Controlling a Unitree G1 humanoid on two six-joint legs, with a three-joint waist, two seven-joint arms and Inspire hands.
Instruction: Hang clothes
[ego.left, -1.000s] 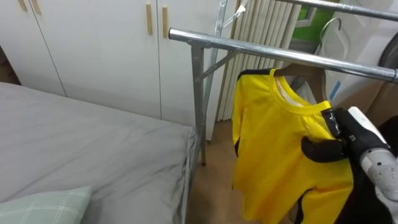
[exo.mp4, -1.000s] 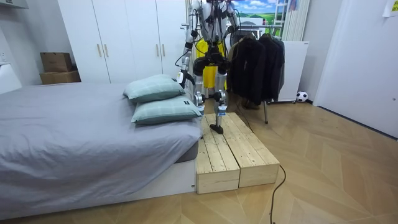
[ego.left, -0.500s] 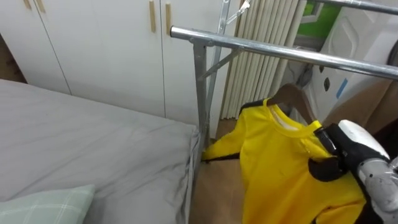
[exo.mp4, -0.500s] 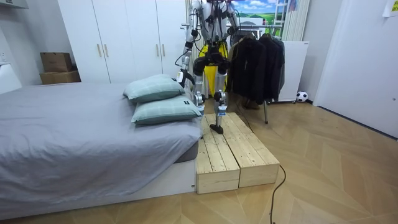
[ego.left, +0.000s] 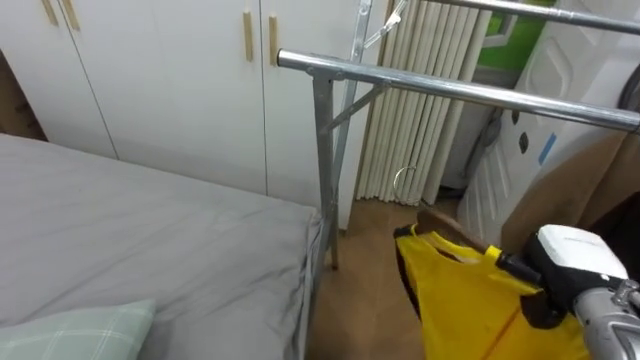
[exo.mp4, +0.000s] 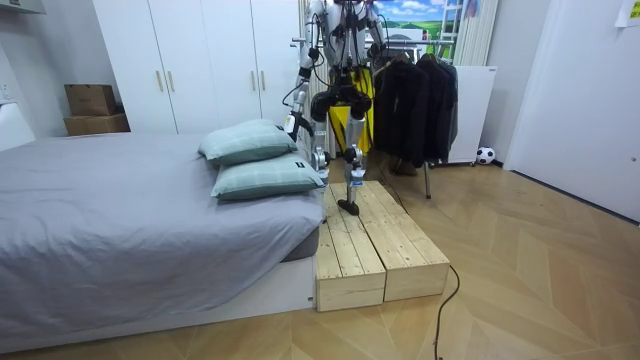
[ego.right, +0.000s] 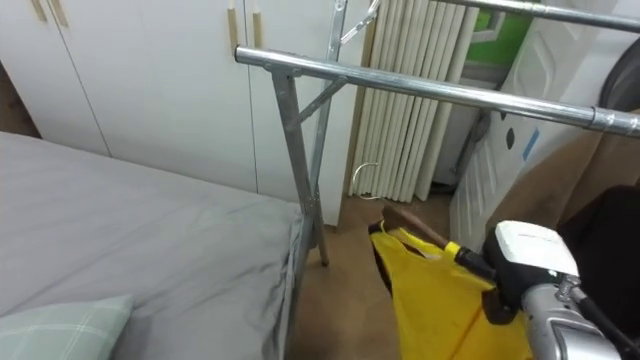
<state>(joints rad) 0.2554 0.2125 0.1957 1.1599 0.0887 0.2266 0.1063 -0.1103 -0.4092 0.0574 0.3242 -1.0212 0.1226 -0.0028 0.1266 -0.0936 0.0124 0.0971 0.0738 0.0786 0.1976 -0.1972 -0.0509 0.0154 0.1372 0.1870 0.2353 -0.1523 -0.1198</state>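
One yellow shirt on one wooden hanger is what I am handling, and the right hand has it. The fingers are clamped on the shirt's shoulder, low at the right. The collar and hanger lie just left of the fingers and a little above them. The wire hook stands up farther left, free in the air, well below the two steel rails that run high above the fingers. A second ago the collar sat right under the nearer rail; now the shirt is much lower. Far left of the fingers lies the grey bed. In the room view I count two pillows on it and two wooden platforms side by side under the robot. The left hand hangs on the bed side; it is open.
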